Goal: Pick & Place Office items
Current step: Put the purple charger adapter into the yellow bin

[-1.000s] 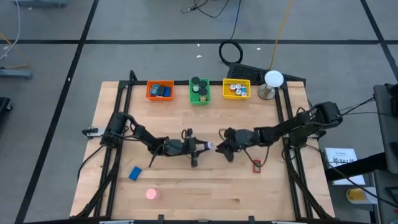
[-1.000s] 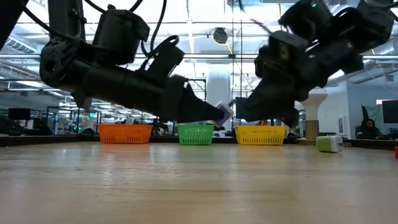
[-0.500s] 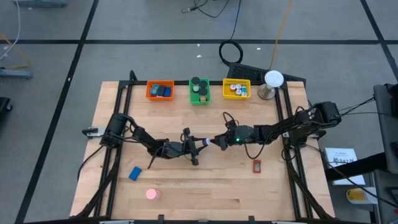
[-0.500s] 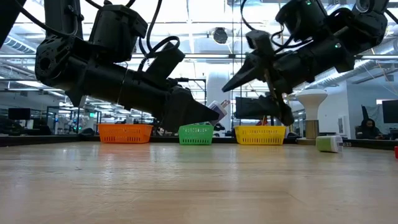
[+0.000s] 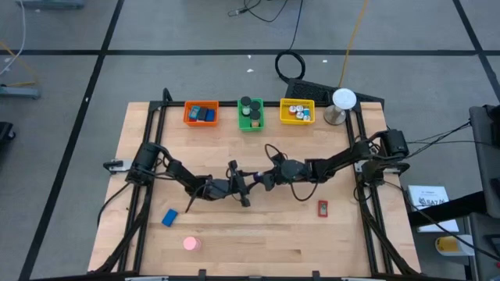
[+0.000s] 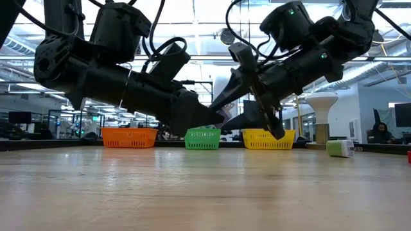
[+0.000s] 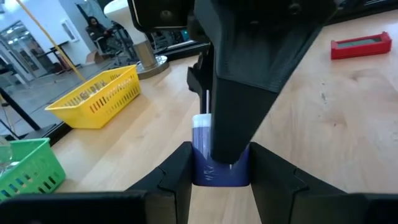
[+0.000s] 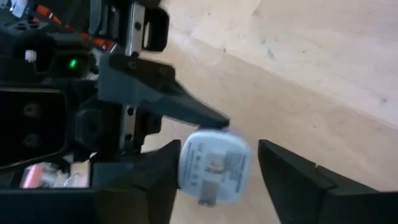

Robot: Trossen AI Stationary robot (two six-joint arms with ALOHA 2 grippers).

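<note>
A small blue-and-white block (image 7: pixel 219 175) hangs above the table's middle, with my left gripper (image 5: pixel 250 179) shut on it. My right gripper (image 5: pixel 265 179) faces it from the table's right, open. Its two fingers (image 8: pixel 287 169) stand on either side of the block's white end (image 8: pixel 214 163). In the left wrist view one right finger (image 7: pixel 245 87) lies in front of the block and hides most of it. On the table lie a blue block (image 5: pixel 169 217), a pink round piece (image 5: pixel 191 243) and a red piece (image 5: pixel 323 208). My left gripper pinches the block's two blue sides (image 7: pixel 200 173) between its two fingers. The fingers lie about level and point toward the table's right. The block's white end sticks out past them, clear of the table. My right gripper's fingers flank that white end; I cannot tell whether they touch it.
Along the far edge stand an orange bin (image 5: pixel 201 114), a green bin (image 5: pixel 251 114) and a yellow bin (image 5: pixel 297 112), each with pieces in it. A white-domed stand (image 5: pixel 342 103) is at the far right. The near half of the table has bare wood.
My right gripper has moved toward the table's left, up to my left gripper, and has rolled about its own line. Its fingers have spread and now stand around the block's free end. My left gripper has stayed in place, still shut on the block.
</note>
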